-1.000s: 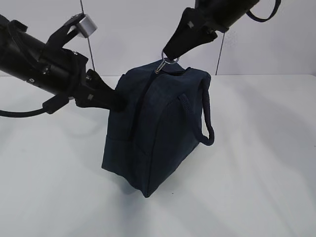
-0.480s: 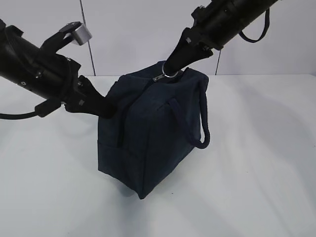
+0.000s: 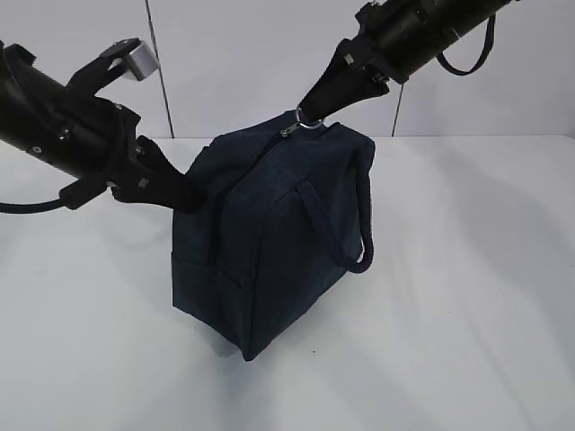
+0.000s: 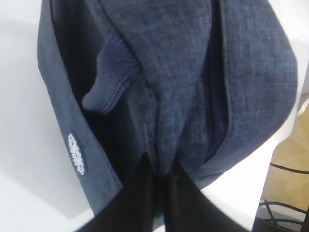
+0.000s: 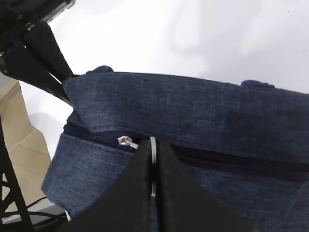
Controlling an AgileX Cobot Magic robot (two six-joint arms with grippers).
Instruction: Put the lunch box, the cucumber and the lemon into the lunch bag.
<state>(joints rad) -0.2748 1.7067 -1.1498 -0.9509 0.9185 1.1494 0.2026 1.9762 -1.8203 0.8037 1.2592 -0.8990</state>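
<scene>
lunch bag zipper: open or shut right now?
Mostly shut. The lunch bag shows no foil lining; the right gripper pinches the ring pull, with the teeth closed to one side.

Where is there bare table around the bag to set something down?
Bare table lies right of the lunch bag and in front of it. It is crowded at the bag's left end and top, where the left gripper and right gripper pinch it.

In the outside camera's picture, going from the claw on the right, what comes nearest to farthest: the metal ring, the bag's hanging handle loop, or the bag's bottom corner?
From the right gripper:
1. Metal ring, pinched at its tips on top of the lunch bag.
2. Handle loop, hanging on the bag's right side, lower down.
3. Bottom corner, lowest, toward the camera.
</scene>
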